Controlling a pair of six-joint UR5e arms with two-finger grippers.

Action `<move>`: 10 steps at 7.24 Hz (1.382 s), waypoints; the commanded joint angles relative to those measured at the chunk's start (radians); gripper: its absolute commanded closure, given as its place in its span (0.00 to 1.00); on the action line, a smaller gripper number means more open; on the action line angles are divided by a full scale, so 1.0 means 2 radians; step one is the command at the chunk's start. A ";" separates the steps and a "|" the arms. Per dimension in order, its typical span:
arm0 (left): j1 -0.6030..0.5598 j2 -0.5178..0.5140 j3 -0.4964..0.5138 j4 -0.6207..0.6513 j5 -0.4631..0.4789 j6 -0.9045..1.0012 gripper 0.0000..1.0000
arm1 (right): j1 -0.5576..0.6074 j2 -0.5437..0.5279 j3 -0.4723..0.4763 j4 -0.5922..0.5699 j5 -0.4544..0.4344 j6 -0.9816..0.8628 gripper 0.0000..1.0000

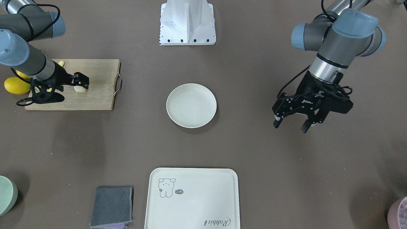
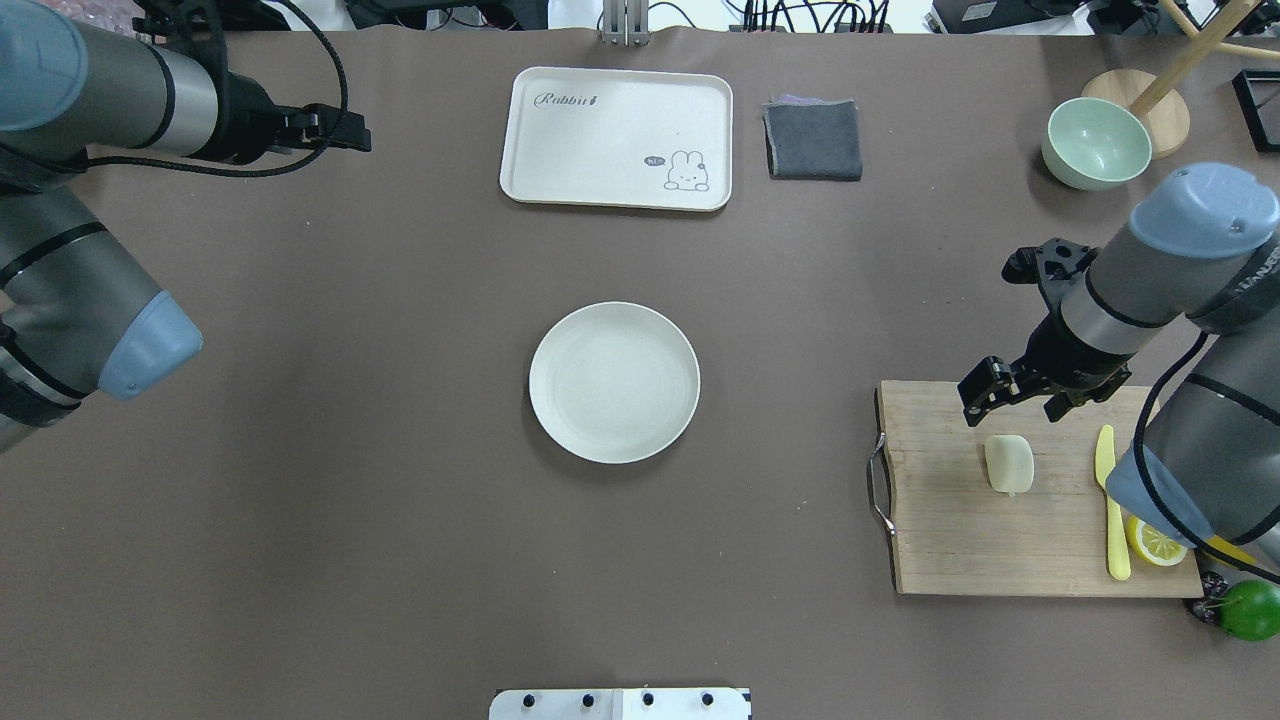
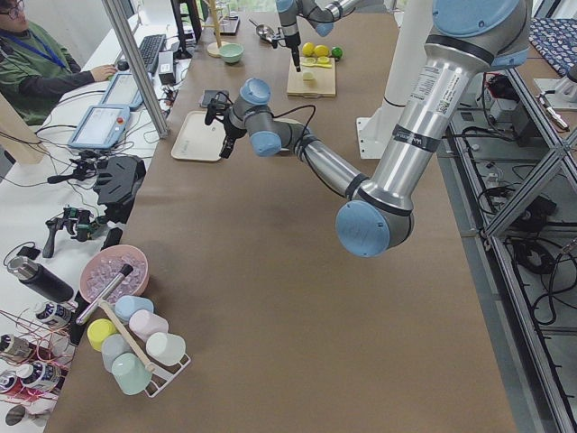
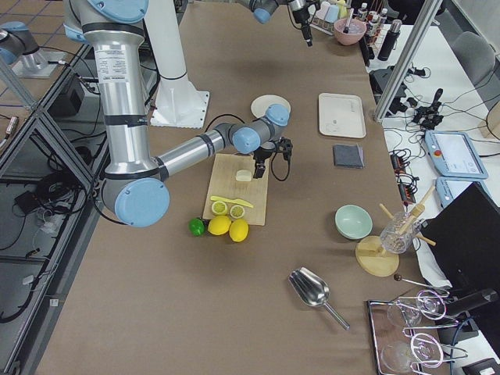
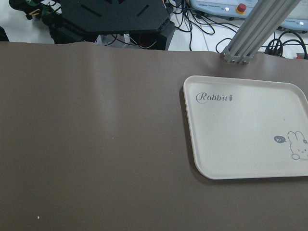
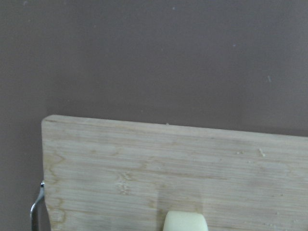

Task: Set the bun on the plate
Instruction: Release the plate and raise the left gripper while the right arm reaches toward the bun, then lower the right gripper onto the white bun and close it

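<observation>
The bun (image 2: pixel 1008 463), pale cream and smooth, lies on a wooden cutting board (image 2: pixel 950 530) at the table's right side. It also shows at the bottom edge of the right wrist view (image 6: pixel 185 221). My right gripper (image 2: pixel 1020 400) hangs open above the board, over the bun's far side, with nothing between its fingers (image 1: pixel 81 81). The round off-white plate (image 2: pixel 614 382) sits bare in the middle of the table. Far off at the left, my left gripper (image 1: pixel 291 123) is open and holds nothing.
A yellow knife (image 2: pixel 1110 500), a lemon slice (image 2: pixel 1157 542) and a lime (image 2: pixel 1250 610) lie at the board's right end. At the far edge stand a cream tray (image 2: pixel 617 138), a grey cloth (image 2: pixel 813 140) and a pale green bowl (image 2: pixel 1095 143).
</observation>
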 commanded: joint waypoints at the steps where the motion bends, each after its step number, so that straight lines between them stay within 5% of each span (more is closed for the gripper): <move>1: 0.001 0.000 0.006 0.000 0.020 0.000 0.03 | -0.025 -0.002 0.001 0.001 -0.023 0.012 0.00; 8: 0.005 0.003 0.016 0.000 0.038 -0.001 0.03 | -0.042 -0.013 0.001 0.001 -0.055 0.012 0.05; 9: 0.005 0.002 0.017 0.000 0.041 0.000 0.03 | -0.042 -0.016 0.002 0.001 -0.054 0.012 0.18; 10: 0.005 0.002 0.017 0.000 0.056 0.000 0.03 | -0.042 -0.016 0.002 0.001 -0.051 0.012 0.46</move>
